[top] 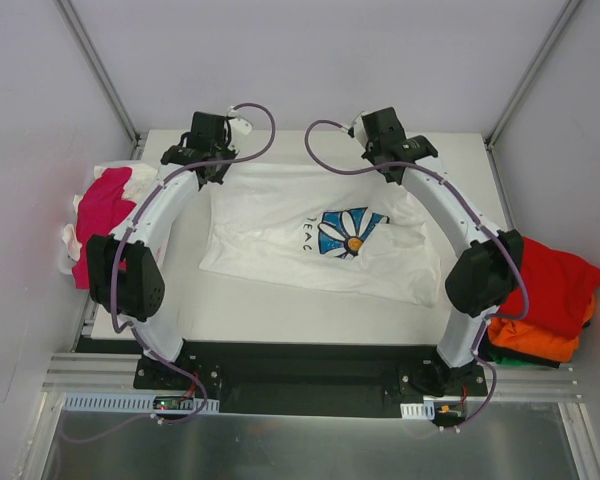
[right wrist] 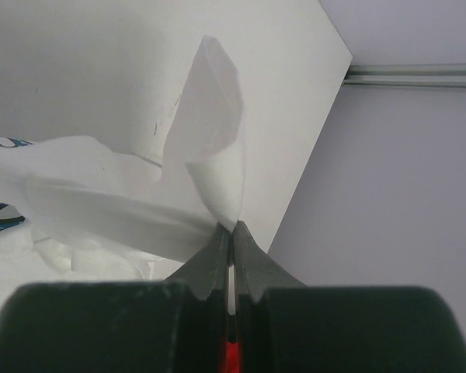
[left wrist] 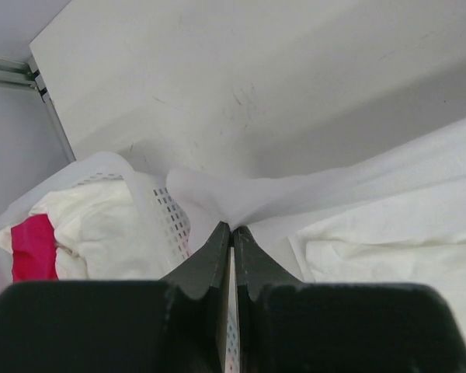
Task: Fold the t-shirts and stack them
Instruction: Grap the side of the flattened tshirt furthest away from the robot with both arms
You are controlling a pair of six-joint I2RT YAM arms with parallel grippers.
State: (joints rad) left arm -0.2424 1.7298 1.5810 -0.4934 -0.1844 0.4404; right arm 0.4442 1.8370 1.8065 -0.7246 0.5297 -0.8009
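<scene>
A white t-shirt [top: 280, 235] with a blue daisy print [top: 348, 232] is held up by its far edge over the table, partly wrinkled. My left gripper [top: 216, 166] is shut on its far left edge; in the left wrist view the pinched cloth [left wrist: 217, 194] rises from the closed gripper [left wrist: 231, 228]. My right gripper [top: 387, 165] is shut on the far right edge, where a flap of white cloth [right wrist: 211, 116] stands up from that gripper [right wrist: 232, 225]. A magenta-pink t-shirt [top: 102, 212] lies among white ones at the left. Red [top: 555, 280] and orange [top: 535, 340] t-shirts are piled at the right.
A white perforated basket [left wrist: 168, 207] at the table's left edge holds the pink [left wrist: 34, 245] and white cloth. The white table [top: 280, 310] ends near the back wall and metal frame posts. Something dark green [top: 502, 353] shows under the right pile.
</scene>
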